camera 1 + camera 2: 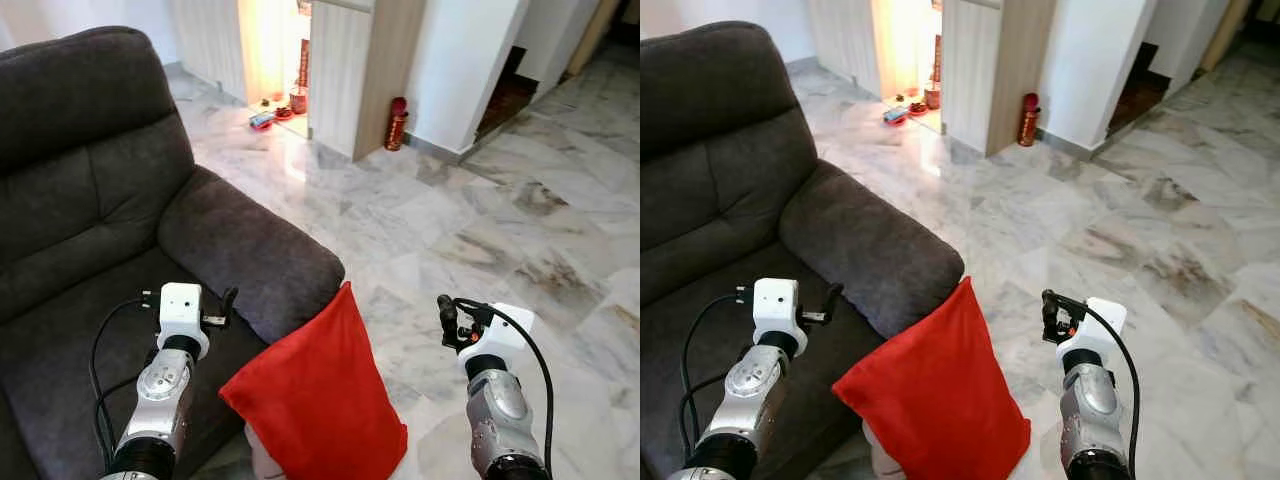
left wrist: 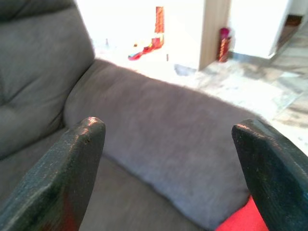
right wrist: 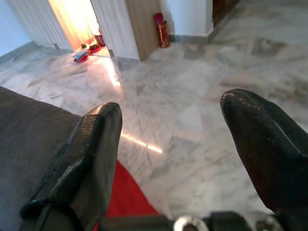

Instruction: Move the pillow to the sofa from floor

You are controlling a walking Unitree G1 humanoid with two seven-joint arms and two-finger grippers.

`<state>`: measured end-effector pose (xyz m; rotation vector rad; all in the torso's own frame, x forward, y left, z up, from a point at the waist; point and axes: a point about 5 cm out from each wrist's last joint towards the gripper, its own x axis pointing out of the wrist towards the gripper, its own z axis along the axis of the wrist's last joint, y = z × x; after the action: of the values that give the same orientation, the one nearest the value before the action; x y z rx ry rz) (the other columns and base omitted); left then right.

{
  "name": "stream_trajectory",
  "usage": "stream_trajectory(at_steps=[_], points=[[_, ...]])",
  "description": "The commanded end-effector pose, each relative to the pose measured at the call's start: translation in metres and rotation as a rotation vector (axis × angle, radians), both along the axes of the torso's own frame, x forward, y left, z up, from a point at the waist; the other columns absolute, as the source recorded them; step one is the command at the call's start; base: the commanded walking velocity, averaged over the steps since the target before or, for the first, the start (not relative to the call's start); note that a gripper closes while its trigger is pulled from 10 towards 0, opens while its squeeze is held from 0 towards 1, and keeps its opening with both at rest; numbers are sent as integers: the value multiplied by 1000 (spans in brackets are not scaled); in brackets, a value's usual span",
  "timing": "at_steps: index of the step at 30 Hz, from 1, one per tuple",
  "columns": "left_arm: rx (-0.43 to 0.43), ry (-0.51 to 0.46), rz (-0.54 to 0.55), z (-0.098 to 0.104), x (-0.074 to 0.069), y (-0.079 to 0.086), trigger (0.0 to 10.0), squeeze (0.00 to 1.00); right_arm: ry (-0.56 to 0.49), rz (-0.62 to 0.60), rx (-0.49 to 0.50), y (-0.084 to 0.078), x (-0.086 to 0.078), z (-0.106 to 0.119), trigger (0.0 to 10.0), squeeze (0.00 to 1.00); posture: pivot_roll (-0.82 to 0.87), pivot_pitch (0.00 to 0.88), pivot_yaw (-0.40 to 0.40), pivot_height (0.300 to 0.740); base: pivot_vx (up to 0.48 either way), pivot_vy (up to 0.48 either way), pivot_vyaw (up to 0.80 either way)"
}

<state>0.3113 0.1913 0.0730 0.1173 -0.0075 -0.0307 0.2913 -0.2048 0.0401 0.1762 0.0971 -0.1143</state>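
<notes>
Red square fabric pillow (image 1: 318, 400): propped on marble floor (image 1: 480, 230) against dark grey sofa (image 1: 90, 190) armrest. Likely soft, light; pinch upper corner. Left claw (image 1: 228, 300), right claw (image 1: 444, 312): released, empty.

No readable text or labels anywhere.

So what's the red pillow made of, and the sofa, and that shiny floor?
The red pillow looks like smooth woven cloth with a slight sheen and soft folds. The dark grey sofa seems covered in a matte, suede-like fabric with a fuzzy nap, probably microfibre. The floor looks like polished marble tile: grey veins, grout lines and bright reflections.
</notes>
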Motion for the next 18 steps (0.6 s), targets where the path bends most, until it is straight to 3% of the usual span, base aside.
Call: stream_trajectory(at_steps=[1, 8, 13, 18], points=[[22, -28, -34, 10, 5, -6, 10000, 0, -30, 6, -16, 0, 3, 9, 10000, 0, -32, 0, -49, 740, 0, 0, 0], [39, -55, -70, 17, 7, -15, 10000, 0, -49, 11, -19, 3, 3, 15, 10000, 0, -34, 0, -50, 740, 0, 0, 0], [19, -47, -57, 16, 5, -15, 10000, 0, -54, 2, -19, 3, 1, 19, 10000, 0, -37, 0, -48, 740, 0, 399, 0], [25, -44, -50, 17, 5, -16, 10000, 0, -64, 3, -19, 4, 0, 22, 10000, 0, -38, 0, -50, 740, 0, 0, 0]])
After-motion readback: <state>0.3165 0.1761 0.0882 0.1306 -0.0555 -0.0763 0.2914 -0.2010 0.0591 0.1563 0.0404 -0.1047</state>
